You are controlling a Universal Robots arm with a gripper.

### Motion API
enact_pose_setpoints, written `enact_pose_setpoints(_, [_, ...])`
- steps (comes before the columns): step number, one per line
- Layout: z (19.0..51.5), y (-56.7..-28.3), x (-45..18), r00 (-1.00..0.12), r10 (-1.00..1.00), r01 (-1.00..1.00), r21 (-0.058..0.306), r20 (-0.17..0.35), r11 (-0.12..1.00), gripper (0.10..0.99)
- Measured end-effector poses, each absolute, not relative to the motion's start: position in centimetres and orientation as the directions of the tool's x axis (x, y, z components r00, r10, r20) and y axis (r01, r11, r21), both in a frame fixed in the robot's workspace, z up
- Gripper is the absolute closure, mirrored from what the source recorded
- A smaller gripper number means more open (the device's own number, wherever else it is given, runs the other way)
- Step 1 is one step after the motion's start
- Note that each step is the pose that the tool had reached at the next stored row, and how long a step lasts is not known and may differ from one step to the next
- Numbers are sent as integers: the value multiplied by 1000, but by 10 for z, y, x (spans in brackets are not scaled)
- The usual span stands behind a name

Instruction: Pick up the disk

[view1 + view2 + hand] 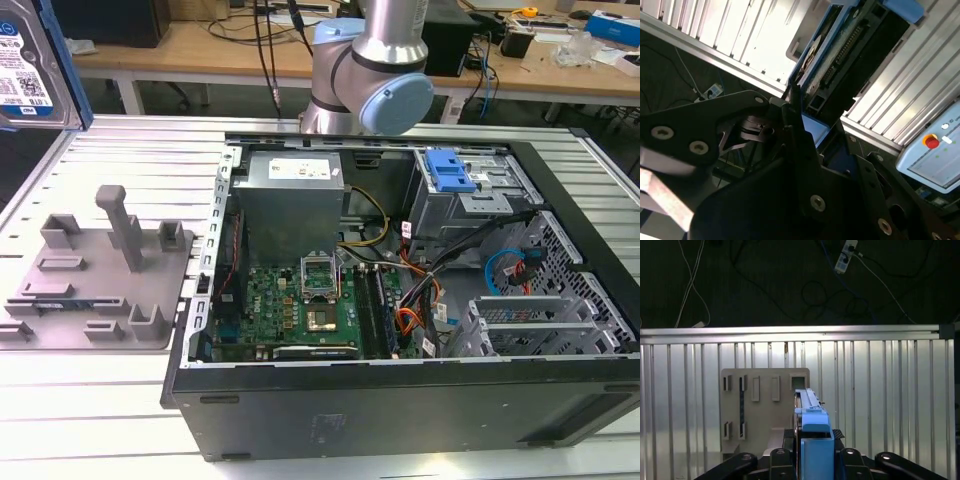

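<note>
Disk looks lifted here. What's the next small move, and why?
Probably a short pause with the grip unchanged. In the first wrist view the end effector is clamped on the disk, edge-on and clear above the grey fixture; the exterior view shows it high above the table, so the pick looks done.

From my exterior view, the disk is cut off at the frame's corner — its holder unseen. In the first wrist view, the bottom edge of the frame cuts off the disk's lower end.

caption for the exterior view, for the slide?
Disk held aloft beyond the grey fixture, open computer case alongside.
</note>
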State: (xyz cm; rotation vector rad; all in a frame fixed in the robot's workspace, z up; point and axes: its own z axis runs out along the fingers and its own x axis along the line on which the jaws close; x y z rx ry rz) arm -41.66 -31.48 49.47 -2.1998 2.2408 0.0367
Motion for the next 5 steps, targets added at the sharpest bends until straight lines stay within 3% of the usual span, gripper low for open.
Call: enact_pose_setpoints(5, [495,-315,-417,-19,-1000,-1000,16,-18,18,718])
